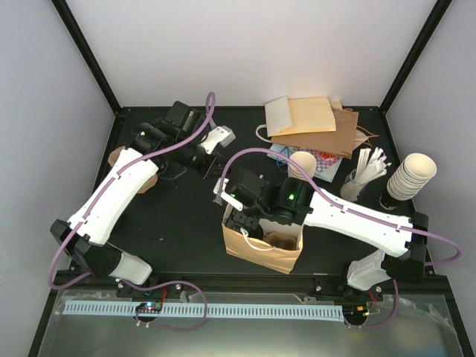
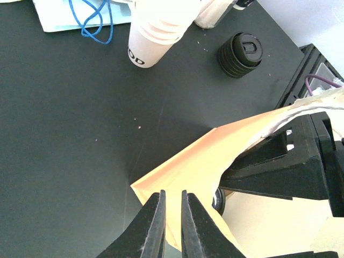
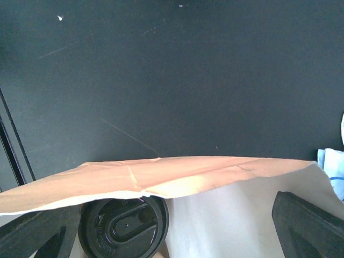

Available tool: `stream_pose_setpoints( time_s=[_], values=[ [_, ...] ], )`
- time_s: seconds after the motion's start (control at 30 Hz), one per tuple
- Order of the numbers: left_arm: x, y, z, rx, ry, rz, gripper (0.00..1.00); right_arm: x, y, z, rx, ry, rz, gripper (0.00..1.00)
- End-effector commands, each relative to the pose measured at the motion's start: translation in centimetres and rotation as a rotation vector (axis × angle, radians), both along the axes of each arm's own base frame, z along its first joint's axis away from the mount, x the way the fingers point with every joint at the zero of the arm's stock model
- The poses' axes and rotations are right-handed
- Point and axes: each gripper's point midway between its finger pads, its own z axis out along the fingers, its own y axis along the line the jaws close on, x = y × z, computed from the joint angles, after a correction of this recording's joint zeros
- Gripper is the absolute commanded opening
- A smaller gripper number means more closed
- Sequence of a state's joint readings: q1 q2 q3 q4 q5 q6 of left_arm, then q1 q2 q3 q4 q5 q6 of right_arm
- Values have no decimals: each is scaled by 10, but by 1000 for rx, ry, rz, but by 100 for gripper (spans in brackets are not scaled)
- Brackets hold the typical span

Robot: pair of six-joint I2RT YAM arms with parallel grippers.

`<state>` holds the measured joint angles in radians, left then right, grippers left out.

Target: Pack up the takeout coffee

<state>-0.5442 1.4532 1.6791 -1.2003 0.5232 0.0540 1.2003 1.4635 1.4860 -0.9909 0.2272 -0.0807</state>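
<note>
One lidded takeout coffee sits inside the brown paper bag under the wide-open right gripper — likely light, crushable, best squeezed gently at mid-height — left gripper nearly shut.

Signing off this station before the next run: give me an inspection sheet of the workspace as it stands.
Surface: black table, bare in the middle, a few light specks.
Job's things: takeout coffee sits inside the open paper bag; only its black lid shows.
Clutter: cup stacks, lid stack, stirrers, flat bags, far right.
Grippers: left pincer nearly shut on nothing, short of the bag's rim; right pincer open wide at its mouth.
Cables: purple cable loops over each arm.
Surroundings: white walls, black frame.
</note>
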Motion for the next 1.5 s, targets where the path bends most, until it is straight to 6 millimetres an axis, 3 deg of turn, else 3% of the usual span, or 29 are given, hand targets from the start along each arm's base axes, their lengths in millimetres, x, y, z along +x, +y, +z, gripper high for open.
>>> stream_pose_setpoints(
  time_s=[0.0,0.53,0.73,0.87,0.93,1.1,1.3,1.47],
  values=[
    [-3,1,12,-16,-28,-21,12,4,5,26,72,-47,3,100],
    [-15,-4,32,-121,-130,-90,26,-11,-14,115,294,-70,-4,100],
    [-35,-16,33,-199,-248,-223,54,-5,-28,163,443,-144,-70,100],
    [-49,-24,34,-206,-411,-338,91,5,-56,194,554,-224,-192,100],
    [-52,-27,29,-183,-458,-381,98,11,-75,201,576,-264,-272,100],
    [-40,-40,7,-84,-460,-433,95,23,-109,188,547,-300,-407,100],
    [-19,-50,-16,7,-482,-487,89,20,-128,175,564,-280,-451,100],
    [-27,-62,-16,-26,-440,-609,56,21,-140,166,533,-281,-482,100]
  ],
)
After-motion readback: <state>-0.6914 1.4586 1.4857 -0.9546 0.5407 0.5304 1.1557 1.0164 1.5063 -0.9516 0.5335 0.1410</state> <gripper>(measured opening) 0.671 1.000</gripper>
